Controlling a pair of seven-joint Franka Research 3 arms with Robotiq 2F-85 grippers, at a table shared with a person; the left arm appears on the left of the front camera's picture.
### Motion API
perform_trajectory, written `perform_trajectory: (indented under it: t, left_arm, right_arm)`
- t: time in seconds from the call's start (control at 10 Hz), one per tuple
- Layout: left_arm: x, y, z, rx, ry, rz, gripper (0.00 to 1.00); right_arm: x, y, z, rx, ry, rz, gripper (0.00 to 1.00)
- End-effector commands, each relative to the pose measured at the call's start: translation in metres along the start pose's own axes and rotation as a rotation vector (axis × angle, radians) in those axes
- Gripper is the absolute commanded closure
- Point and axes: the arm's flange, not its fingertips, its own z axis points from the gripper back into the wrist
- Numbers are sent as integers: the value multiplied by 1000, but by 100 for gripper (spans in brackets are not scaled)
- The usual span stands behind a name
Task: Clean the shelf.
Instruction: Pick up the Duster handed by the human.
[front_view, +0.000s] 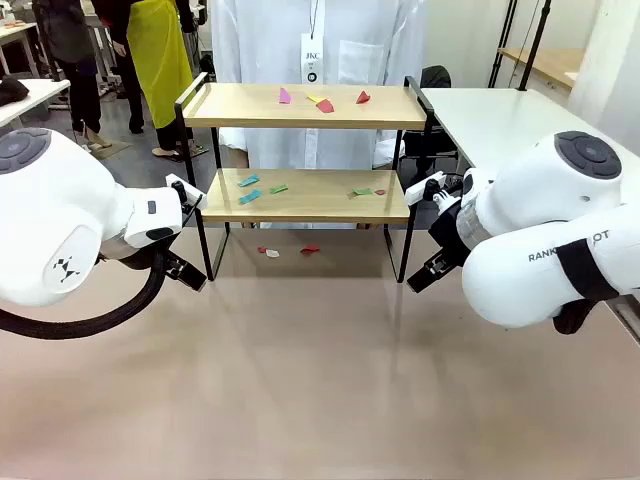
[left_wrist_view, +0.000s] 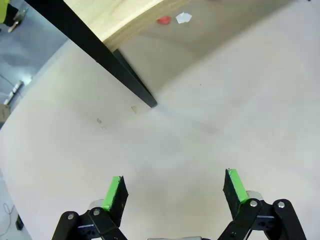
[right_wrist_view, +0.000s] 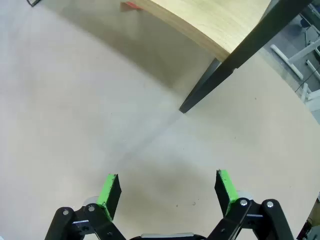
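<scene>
Approach shelf (front_view: 300, 200) near table's (front_view: 320, 380) far edge with left gripper (left_wrist_view: 175, 177) and right gripper (right_wrist_view: 167, 176) wide and empty. Pinch scraps (front_view: 249, 181) singly, avoiding the black legs (front_view: 204, 248).

Brightly, evenly lit from above; soft shadow pooled under the shelf (front_view: 300, 108) on the worktop (front_view: 320, 380). Sharp throughout, but bowed by wide-angle distortion toward wrist-view edges.
</scene>
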Motion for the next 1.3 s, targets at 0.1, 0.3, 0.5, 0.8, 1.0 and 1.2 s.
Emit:
perform_trajectory:
  t: [0.1, 0.3, 0.5, 0.8, 1.0, 1.2]
  left_arm:
    - [0, 0, 0, 0, 0, 0, 0]
    - [0, 0, 0, 0, 0, 0, 0]
    - [0, 0, 0, 0, 0, 0, 0]
    - [0, 0, 0, 0, 0, 0, 0]
    - [7, 11, 22, -59, -10, -14, 0]
    - [17, 38, 67, -52, -45, -28, 0]
  right_arm:
    - [0, 0, 0, 0, 0, 0, 0]
    - [0, 0, 0, 0, 0, 0, 0]
    - [0, 0, 0, 0, 0, 0, 0]
    - [0, 0, 0, 0, 0, 0, 0]
    - [13, -15, 23, 15, -35, -3, 0]
    - [23, -44, 59, 57, -110, -25, 0]
